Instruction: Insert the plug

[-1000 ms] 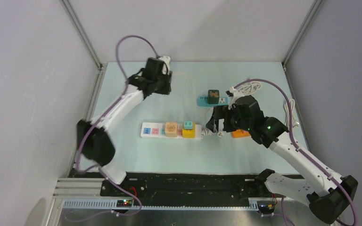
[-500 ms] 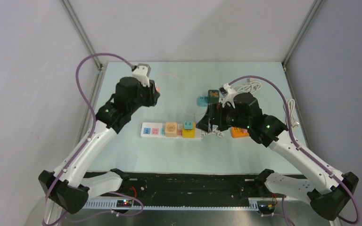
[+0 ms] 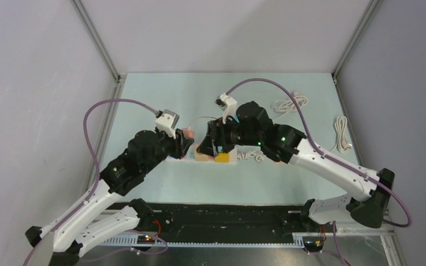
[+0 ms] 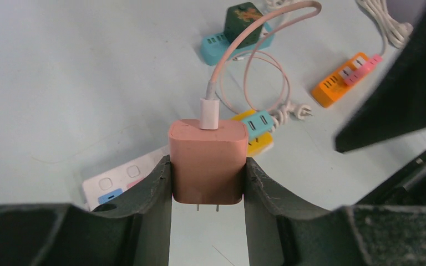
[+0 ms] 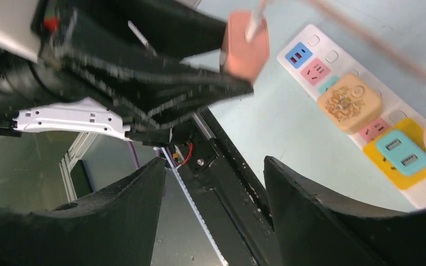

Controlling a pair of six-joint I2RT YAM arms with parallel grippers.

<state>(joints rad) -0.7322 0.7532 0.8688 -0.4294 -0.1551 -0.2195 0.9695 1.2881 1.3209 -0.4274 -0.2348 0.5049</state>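
Note:
My left gripper (image 4: 208,185) is shut on a pink plug block (image 4: 208,160), one finger on each side. Two metal prongs stick out below the block, and a pink cable (image 4: 238,50) leaves its top. The plug (image 3: 187,133) hangs well above the left part of the white power strip (image 4: 108,185), apart from it. In the right wrist view the strip (image 5: 314,40) shows free blue and pink sockets at its left end. Beside them sit a beige adapter (image 5: 348,103) and a teal adapter (image 5: 399,152). My right gripper (image 5: 213,163) is open and holds nothing. It hovers over the strip (image 3: 232,159).
A teal strip with a dark green adapter (image 4: 238,27) and an orange strip (image 4: 341,83) lie beyond the white strip. White cable coils (image 3: 291,103) lie at the back right and another bundle (image 3: 341,136) by the right wall. The two arms crowd close together over the strip.
The left arm swung from the back left over to the strip's left end, carrying the pink plug. The right arm moved left over the strip and its jaws narrowed.

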